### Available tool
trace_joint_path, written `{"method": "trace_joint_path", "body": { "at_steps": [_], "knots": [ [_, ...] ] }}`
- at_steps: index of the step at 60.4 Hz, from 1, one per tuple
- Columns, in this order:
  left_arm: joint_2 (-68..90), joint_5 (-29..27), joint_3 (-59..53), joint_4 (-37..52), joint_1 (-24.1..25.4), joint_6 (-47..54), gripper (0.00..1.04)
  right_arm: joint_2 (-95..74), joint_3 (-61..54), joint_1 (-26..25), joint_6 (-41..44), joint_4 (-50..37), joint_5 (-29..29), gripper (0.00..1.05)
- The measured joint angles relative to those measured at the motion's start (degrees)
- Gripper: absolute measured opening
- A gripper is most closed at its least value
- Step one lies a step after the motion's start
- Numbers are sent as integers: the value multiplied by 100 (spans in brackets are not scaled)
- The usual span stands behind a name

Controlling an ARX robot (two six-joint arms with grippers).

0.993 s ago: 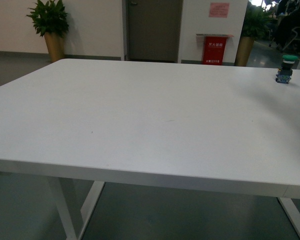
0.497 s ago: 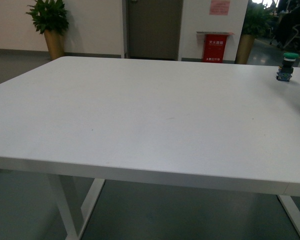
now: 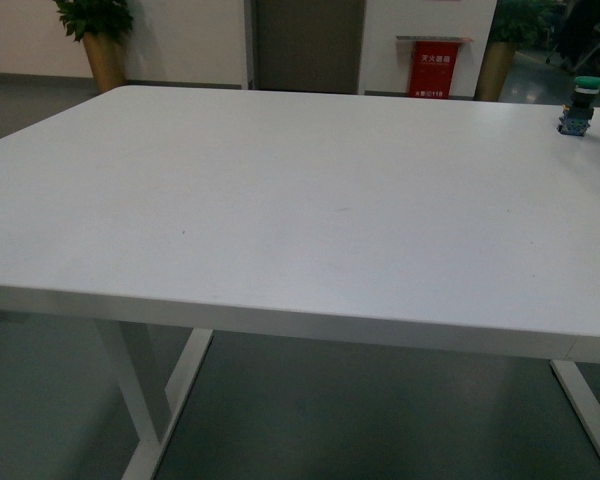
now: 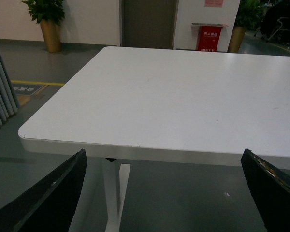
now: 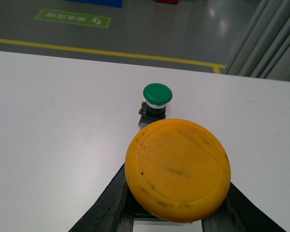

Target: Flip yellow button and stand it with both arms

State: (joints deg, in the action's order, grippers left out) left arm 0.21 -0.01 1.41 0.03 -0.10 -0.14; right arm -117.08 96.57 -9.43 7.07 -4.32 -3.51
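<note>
In the right wrist view the yellow button [image 5: 178, 169] fills the space between my right gripper's [image 5: 170, 212] black fingers [image 5: 108, 205]. Its round yellow-orange cap faces the camera and hides its body. The right gripper is shut on it, above the white table [image 5: 48, 121]. My left gripper [image 4: 166, 193] is open and empty, with its fingers [image 4: 53, 198] spread wide, off the table's near left corner [image 4: 34, 135]. Neither arm nor the yellow button shows in the front view.
A green-capped switch [image 5: 155, 101] stands upright on the table just beyond the yellow button; it also shows at the far right in the front view [image 3: 580, 100]. The table's front edge [image 3: 300, 325] and white legs [image 3: 145, 390] are near. Potted plants and a red box stand by the back wall.
The front view has shifted: the table and the green-capped switch sit higher in the frame now, and more of the floor under the table shows.
</note>
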Motion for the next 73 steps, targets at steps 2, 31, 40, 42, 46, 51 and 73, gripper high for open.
{"method": "trace_joint_path", "body": {
  "at_steps": [2,31,40,42,46,51,73],
  "knots": [
    [0,0,0,0,0,0,99,-50,83,15,-131,103,31,30],
    [0,0,0,0,0,0,99,-1091,1508,-7,160,1449,494,30],
    [0,0,0,0,0,0,99,-1191,1816,-70,48,1899,428,30],
    [0,0,0,0,0,0,99,-1191,1821,-76,7,1945,422,30],
    [0,0,0,0,0,0,99,-1191,1818,-76,-9,1969,389,30],
    [0,0,0,0,0,0,99,-1193,1818,-74,-48,1989,387,30],
    [0,0,0,0,0,0,99,-1250,1814,-4,-127,2076,479,30]
  ]
}}
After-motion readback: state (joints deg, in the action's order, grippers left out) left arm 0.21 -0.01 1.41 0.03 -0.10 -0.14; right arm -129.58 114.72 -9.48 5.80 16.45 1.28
